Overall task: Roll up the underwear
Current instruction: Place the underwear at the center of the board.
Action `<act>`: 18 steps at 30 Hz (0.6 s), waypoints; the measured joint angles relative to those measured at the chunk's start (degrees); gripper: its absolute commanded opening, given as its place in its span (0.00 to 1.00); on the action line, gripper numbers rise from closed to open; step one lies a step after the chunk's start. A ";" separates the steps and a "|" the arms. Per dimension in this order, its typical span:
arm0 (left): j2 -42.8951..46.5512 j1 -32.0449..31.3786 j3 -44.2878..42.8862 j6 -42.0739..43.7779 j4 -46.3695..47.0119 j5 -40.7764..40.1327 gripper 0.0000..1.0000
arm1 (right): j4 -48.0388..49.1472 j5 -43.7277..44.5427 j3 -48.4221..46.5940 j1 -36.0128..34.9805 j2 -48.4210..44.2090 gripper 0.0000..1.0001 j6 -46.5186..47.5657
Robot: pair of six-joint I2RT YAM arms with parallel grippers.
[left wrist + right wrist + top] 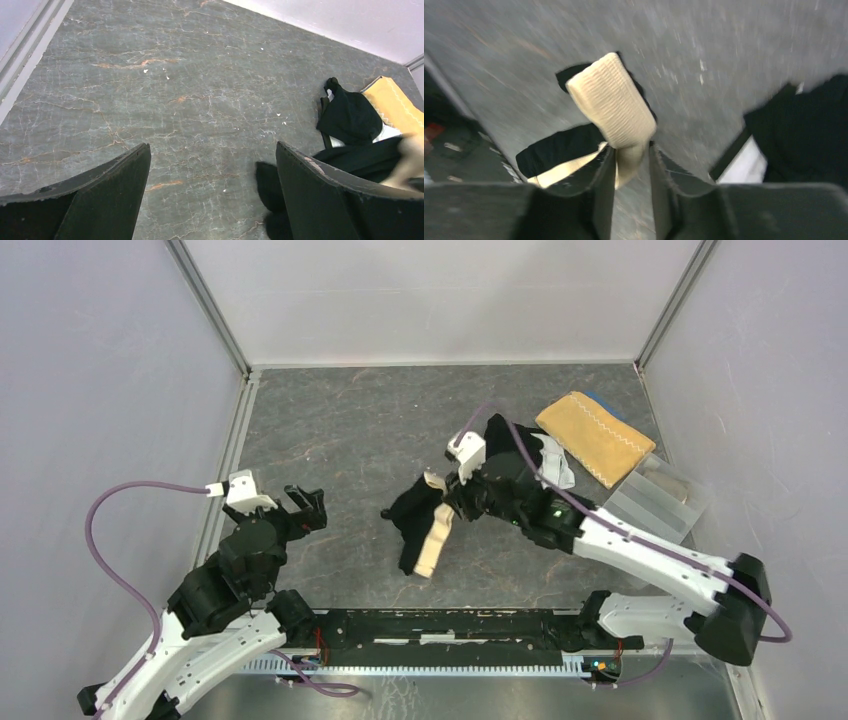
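Overhead view, lower left: the left tool (305, 508) hangs over bare bench (350, 430), its jaws spread wide and holding nothing. Its own wrist view confirms this, with only stone-patterned surface between the two fingers (115, 185).

Centre of the overhead view: the right tool (452, 502) reaches in from the lower right. Its jaws are narrow, and the beige waistband (616, 100) of the black underwear (412, 525) is pinched between them. The right wrist view is blurred, so the firmness of the pinch cannot be judged. The rest of the garment hangs in the air above the bench, just left of the tool.

Farther back, upper right of centre: a heap of underwear (530, 452), black and white, lies partly under the right arm. Beyond it are the mustard-yellow towel (595, 435) and, against the right wall, the clear plastic tray (665, 502).

Handling, as a judgement: the garment looks light, limp and easily bunched, and will not hold a shape unless spread flat first. The ribbed waistband is the thickest and least slippery part, so it offers the surest hold. A pinch at each end of it, one per tool, would likely pull the cloth taut for rolling. The thin black fabric may slide or drag across the bench.
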State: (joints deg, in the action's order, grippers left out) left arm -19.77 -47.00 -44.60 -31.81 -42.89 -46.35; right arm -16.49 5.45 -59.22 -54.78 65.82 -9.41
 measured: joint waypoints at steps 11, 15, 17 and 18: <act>-5.14 0.00 0.44 0.68 3.02 3.30 1.00 | -2.08 11.04 14.99 4.81 3.45 0.71 -1.70; -9.77 0.00 0.63 2.99 5.81 7.63 1.00 | -1.90 12.22 15.69 4.81 -2.49 0.76 -3.15; -13.53 0.00 0.66 3.54 7.82 10.88 1.00 | -0.68 12.07 18.49 4.79 -6.19 0.77 -5.05; -15.65 0.00 0.72 3.89 9.09 12.72 1.00 | -0.20 11.74 20.61 4.79 -8.31 0.77 -6.16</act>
State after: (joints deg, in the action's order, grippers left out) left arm -35.42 -47.00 -43.88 -27.92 -33.80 -33.63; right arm -16.69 17.19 -38.61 -50.00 57.52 -15.57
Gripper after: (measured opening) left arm 0.996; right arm 0.758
